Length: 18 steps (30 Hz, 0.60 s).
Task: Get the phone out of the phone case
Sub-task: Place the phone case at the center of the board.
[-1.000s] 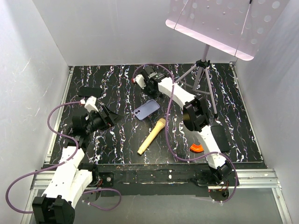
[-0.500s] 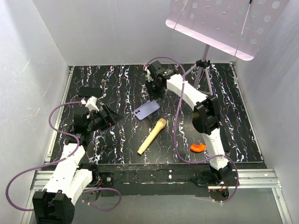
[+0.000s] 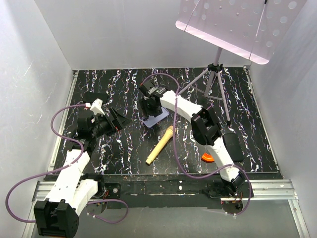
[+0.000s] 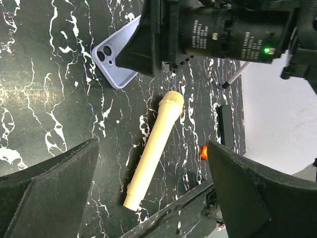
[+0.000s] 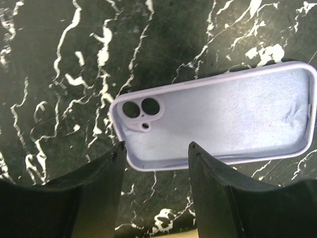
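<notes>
2 grippers: both with jaws spread, holding nothing.
Right gripper (image 3: 151, 110): 0.5 s ago at the upper middle of the top view; now lower and further left, over the phone case (image 3: 160, 118).
Right fingers (image 5: 94, 198): straddle the case's short edge by the camera cutout; contact unclear.
Phone case: centre of the top view, unmoved, hollow side up.
Left gripper (image 3: 118, 120): left of the case, slightly higher in frame than before.
Microphone (image 3: 160, 145): below the case, unmoved.

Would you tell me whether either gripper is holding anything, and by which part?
Nothing is held: the right gripper is open above the lavender phone case, and the left gripper is open too.
</notes>
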Tool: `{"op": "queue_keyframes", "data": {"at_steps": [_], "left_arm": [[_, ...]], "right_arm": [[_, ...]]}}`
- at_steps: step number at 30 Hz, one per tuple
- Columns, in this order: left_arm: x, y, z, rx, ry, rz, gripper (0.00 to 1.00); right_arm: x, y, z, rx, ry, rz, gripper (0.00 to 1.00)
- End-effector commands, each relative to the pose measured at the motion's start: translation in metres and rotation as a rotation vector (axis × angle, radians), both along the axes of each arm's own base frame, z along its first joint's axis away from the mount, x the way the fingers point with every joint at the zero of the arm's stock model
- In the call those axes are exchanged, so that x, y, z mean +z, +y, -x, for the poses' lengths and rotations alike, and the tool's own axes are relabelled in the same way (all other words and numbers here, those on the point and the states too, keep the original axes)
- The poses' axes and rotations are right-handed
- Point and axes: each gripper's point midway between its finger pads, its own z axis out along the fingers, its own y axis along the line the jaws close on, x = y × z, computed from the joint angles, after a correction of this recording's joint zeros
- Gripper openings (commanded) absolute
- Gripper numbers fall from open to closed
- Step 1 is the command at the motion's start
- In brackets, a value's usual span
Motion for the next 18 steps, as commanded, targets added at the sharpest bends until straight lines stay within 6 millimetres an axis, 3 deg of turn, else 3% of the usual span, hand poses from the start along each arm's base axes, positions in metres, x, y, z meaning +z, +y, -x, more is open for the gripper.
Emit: {"op": "queue_keyframes", "data": {"at_steps": [1,5,10,14,18], "left_arm": [[0.017,-0.002,-0.001,-0.018,-0.048,-0.007,0.91],[0.017,-0.002,-0.001,-0.020,-0.043,-0.002,0.90],[0.012,-0.005,0.000,-0.030,-0.012,0.012,0.87],[0.007,-0.009,-0.002,-0.052,0.031,0.028,0.81],[-0.007,-0.010,-0.013,-0.058,0.084,0.010,0.79]], "right_arm": [[-0.012,0.002,-0.024,-0.059,-0.075,0.011,0.58],[-0.023,0.012,-0.038,-0.065,-0.091,0.010,0.57],[-0.024,0.042,-0.063,-0.018,-0.101,-0.098,0.59],[0.008,0.050,-0.083,-0.031,-0.103,-0.258,0.61],[0.073,0.042,-0.084,-0.045,-0.090,-0.415,0.62]]}}
